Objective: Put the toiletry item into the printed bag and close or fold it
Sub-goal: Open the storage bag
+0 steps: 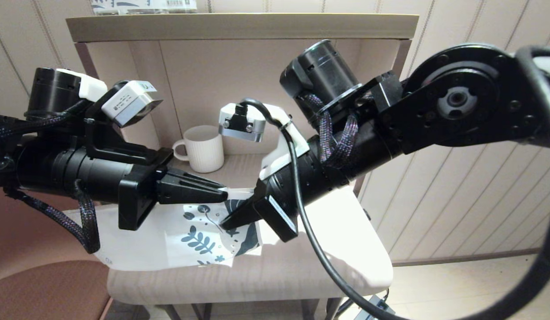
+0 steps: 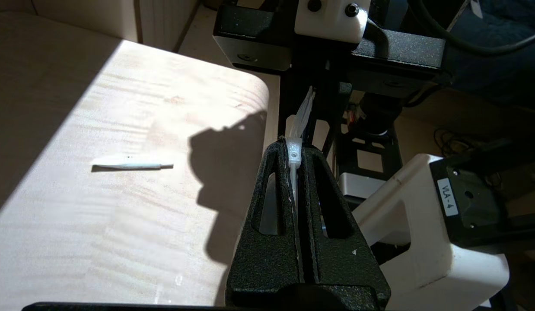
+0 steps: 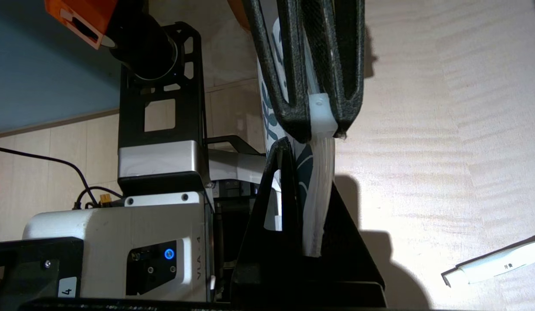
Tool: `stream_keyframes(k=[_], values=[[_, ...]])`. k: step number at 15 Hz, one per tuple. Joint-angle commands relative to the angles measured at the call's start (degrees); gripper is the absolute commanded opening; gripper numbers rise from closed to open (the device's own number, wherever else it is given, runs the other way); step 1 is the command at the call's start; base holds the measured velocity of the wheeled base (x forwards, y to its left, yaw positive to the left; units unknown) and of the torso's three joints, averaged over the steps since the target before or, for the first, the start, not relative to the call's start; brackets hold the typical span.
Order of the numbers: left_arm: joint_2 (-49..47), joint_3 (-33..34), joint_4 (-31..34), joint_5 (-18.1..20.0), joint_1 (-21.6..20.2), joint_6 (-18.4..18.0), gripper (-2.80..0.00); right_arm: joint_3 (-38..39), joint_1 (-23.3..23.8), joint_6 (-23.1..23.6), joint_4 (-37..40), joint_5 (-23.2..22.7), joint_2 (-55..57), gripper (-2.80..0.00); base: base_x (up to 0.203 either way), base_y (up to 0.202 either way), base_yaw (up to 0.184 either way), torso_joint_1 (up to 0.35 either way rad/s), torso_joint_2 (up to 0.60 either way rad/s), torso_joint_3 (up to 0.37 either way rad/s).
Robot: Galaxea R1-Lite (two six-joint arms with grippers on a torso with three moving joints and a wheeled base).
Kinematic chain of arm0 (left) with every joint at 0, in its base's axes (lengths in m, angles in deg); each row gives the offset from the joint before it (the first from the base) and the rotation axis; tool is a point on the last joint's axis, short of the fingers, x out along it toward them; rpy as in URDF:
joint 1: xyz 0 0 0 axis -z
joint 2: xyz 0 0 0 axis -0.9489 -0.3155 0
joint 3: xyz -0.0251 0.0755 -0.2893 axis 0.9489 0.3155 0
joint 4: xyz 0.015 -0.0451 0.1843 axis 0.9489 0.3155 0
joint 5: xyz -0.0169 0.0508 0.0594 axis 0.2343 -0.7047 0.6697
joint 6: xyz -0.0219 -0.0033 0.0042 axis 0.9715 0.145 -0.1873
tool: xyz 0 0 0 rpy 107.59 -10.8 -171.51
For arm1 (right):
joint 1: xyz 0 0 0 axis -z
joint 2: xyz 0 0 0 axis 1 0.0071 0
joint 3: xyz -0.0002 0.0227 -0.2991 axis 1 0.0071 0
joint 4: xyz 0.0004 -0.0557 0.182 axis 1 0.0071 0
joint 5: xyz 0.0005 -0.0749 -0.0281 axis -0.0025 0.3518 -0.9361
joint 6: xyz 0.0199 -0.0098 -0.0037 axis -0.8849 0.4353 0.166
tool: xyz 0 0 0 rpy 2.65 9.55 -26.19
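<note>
The printed bag (image 1: 199, 238), white plastic with dark blue leaf print, is stretched between both grippers just above the pale table (image 1: 279, 280). Coming in from the left, my left gripper (image 1: 224, 193) is shut on the bag's top edge, pinching a small white piece with a hole. My right gripper (image 1: 225, 221) comes from the right and is shut on the bunched bag (image 3: 317, 194) just below it. The toiletry item (image 2: 131, 163), a thin white stick, lies loose on the sunlit tabletop, apart from both grippers. It also shows as a labelled white strip (image 3: 494, 262). The head view hides it.
A white ribbed mug (image 1: 206, 149) stands at the back of the table under a shelf (image 1: 239, 26). A printed package with a barcode (image 1: 144, 5) lies on the shelf top. A brown chair seat (image 1: 44, 289) is at lower left. The table's rounded right edge (image 1: 381, 271) is sunlit.
</note>
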Motion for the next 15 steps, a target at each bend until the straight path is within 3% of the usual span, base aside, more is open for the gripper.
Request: stream_keyframes(k=[1,15], values=[[0.9,0.3,0.1,0.3,0.0,-0.1,-2.8,0.1,-0.1,0.0,0.2,-0.2,0.0,-2.8,0.0,0.0,0.0,0.0,0.0,0.0],[2.5,3.6,-0.1,0.0,-0.1,-1.4,-2.8,4.5,4.8,0.0,0.5,-0.3,-5.7,-2.8,0.0,0.0,0.0,0.0,0.0,0.0]])
